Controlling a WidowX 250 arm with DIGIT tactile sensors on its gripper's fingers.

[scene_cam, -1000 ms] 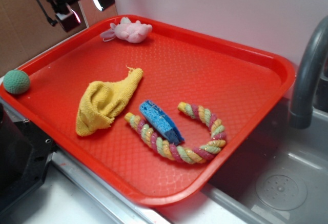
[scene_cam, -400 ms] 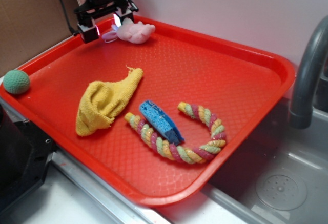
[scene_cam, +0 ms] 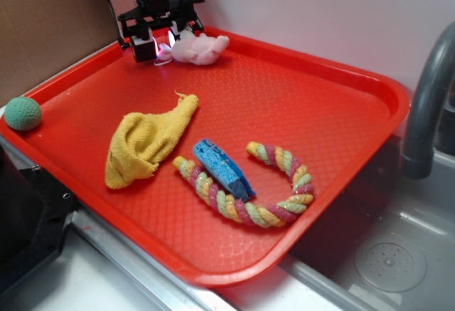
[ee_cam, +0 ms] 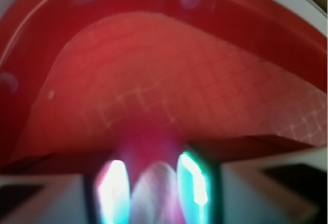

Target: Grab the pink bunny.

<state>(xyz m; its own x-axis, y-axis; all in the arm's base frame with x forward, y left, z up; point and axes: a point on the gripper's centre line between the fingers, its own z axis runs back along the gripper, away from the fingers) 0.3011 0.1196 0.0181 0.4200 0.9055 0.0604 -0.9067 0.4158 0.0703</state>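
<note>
The pink bunny [scene_cam: 205, 48] lies on its side at the far left corner of the red tray [scene_cam: 334, 112]. My gripper [scene_cam: 158, 45] is down at the bunny's left end, over its ears. In the wrist view the two glowing fingers [ee_cam: 115, 190] stand close on either side of a pale-pink ear [ee_cam: 156, 193], which fills the gap between them. The jaws look shut on that ear. The bunny's body is out of the wrist view.
A yellow cloth [scene_cam: 146, 140], a blue sponge [scene_cam: 222, 169] and a pink-yellow-green rope toy [scene_cam: 252, 193] lie mid-tray. A green ball [scene_cam: 23, 113] sits at the tray's left rim. A grey faucet [scene_cam: 426, 104] and sink are at the right. The tray's raised far rim is just behind the gripper.
The gripper came down and right onto the bunny's ear end and its fingers narrowed. The bunny shifted a little to the right.
</note>
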